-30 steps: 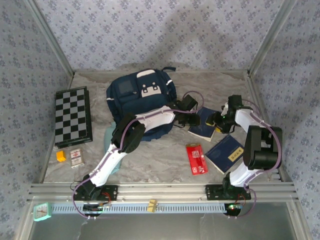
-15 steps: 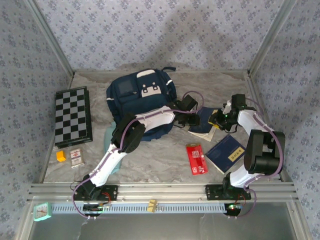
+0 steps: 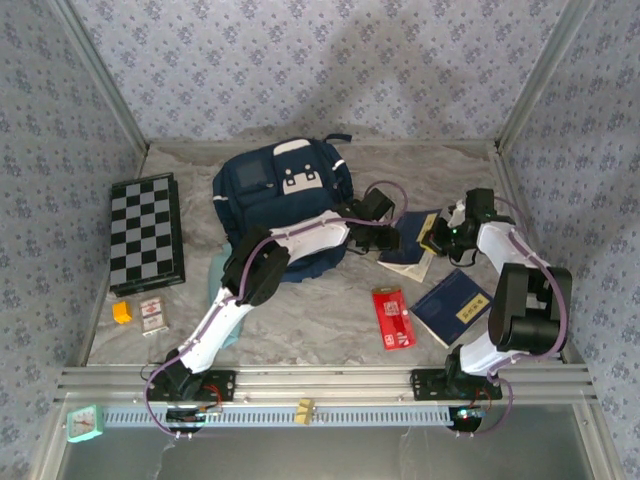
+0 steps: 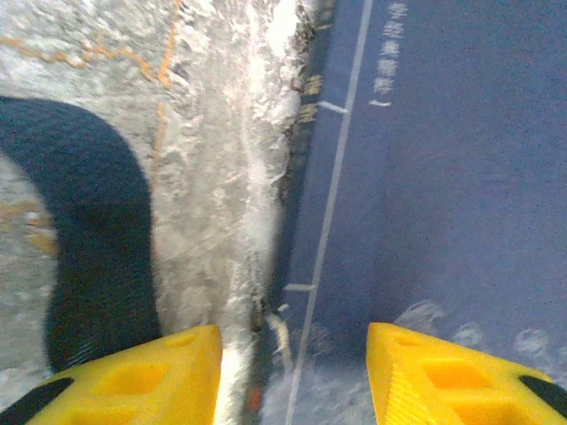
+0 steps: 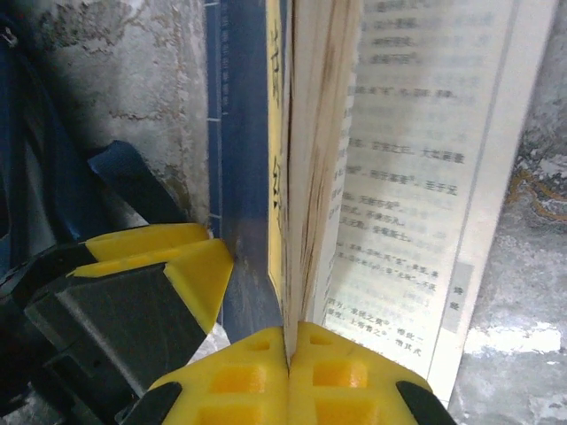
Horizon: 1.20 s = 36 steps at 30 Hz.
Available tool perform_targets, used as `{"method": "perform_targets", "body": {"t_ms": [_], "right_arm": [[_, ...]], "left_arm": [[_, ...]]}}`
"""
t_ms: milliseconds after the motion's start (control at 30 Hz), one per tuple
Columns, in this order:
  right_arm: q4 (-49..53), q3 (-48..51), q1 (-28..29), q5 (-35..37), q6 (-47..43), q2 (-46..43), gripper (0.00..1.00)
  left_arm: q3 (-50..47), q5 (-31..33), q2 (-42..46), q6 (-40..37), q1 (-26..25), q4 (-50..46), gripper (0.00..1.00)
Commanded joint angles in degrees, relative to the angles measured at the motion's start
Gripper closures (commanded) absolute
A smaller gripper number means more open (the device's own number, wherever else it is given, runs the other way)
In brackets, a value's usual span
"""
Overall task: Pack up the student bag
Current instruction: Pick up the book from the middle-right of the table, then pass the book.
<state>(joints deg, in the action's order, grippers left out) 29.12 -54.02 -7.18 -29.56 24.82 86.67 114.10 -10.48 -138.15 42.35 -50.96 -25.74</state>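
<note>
- Right gripper (image 5: 288, 354): fingers pressed together on the near edge of the open book (image 5: 407, 177). The page block runs straight into the seam between them.
- The book's printed page faces right and its navy cover stands up on the left.
- Left gripper (image 4: 292, 354): fingers spread, holding nothing. One finger is over the book's cover, the other over the bare surface, so they straddle the book's left edge.
- From above, both grippers meet at that book, right of centre on the table: left gripper (image 3: 385, 240), right gripper (image 3: 437, 235), book (image 3: 410, 245).
- Bag (image 3: 275, 190): far centre-left, lying flat with its buckle panel up. The left arm crosses its near right corner.
- Second book (image 3: 450, 305) lies closed, near right. A red packet (image 3: 393, 317) is just left of it.
- Chessboard (image 3: 146, 232) lies along the left edge. An orange block (image 3: 122, 312) and a small box (image 3: 152, 314) sit near it.
- Surface (image 3: 300, 320): grey marbled sheet, wrinkled, with a rough texture and orange veins up close.
- Room: the walls (image 3: 300, 60) carry a small floral print, with metal posts at the corners. A slotted rail (image 3: 320, 380) runs along the near edge.
</note>
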Motion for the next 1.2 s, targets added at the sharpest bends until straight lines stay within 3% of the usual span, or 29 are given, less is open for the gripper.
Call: {"method": "perform_targets", "body": {"t_ms": [0, 367, 600, 833, 1167], "right_arm": [[-0.16, -1.47, -1.11, -0.33, 1.27, -3.36, 1.0], [-0.16, -5.32, -0.97, -5.85, 3.47, -11.97, 1.0], [-0.05, -7.06, -0.13, -13.77, 3.39, -15.66, 1.0], [-2.15, -8.2, 0.15, -22.18, 4.45, -16.97, 1.0], [-11.5, -9.65, 4.78, -27.29, 7.32, -15.76, 1.0]], "left_arm": [[1.42, 1.94, 6.84, -1.9, 1.86, -2.28, 0.48], [-19.33, -0.6, 26.57, -0.12, 7.04, 6.95, 0.37], [-29.42, -7.81, 33.89, 4.0, 10.74, 14.79, 0.31], [-32.92, -19.44, 33.43, 10.17, 14.56, 26.53, 0.25], [-31.93, -23.83, 32.32, 13.21, 14.14, 32.15, 0.26]]}}
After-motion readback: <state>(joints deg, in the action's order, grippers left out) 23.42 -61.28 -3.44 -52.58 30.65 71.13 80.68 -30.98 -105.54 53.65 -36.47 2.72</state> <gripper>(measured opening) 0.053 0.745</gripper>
